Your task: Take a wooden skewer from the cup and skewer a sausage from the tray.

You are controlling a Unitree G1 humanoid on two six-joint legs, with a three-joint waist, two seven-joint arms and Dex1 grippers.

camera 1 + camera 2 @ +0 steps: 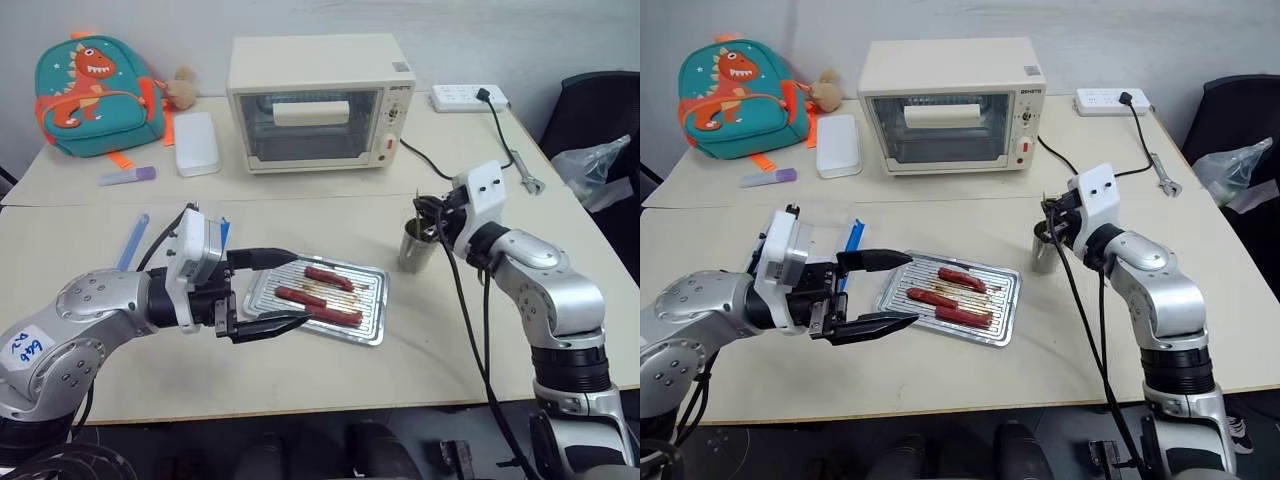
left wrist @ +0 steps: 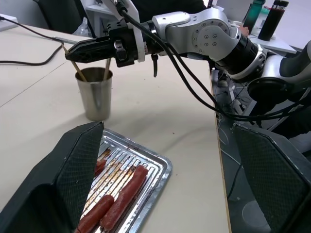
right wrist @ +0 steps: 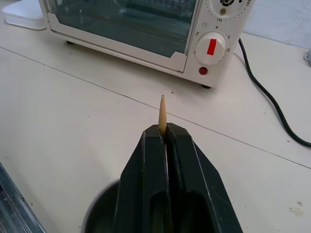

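In the lower left of the head view, the left gripper point(image 1: 262, 292) hangs by the left end of the tray point(image 1: 372, 333). Its two black fingers point(image 1: 265, 258) are wide apart and hold nothing. One finger sits over the tray's left end and the other just in front of it.

The tray lies in the middle of the counter point(image 1: 300, 380). Three sausages point(image 1: 328, 277) lie in it, side by side along the ribs.

Right of the tray, close by, stands the cup point(image 1: 416, 247). In the left wrist view, thin sticks poke up out of it.

Over the cup is the right gripper point(image 2: 73, 52). Its fingers point(image 3: 167, 145) are pressed together on a skewer point(image 3: 162, 114), whose pointed tip shows just past them.

The step now is to pull the skewer out of the cup. I think the best way is to lift it straight up along its own line, so it does not drag the cup over or pull the other sticks out. The grip should stay tight, since the stick is very thin and could slip or turn. Once it is free, the point should aim at the end of one sausage. The open left fingers look ready to steady that sausage.
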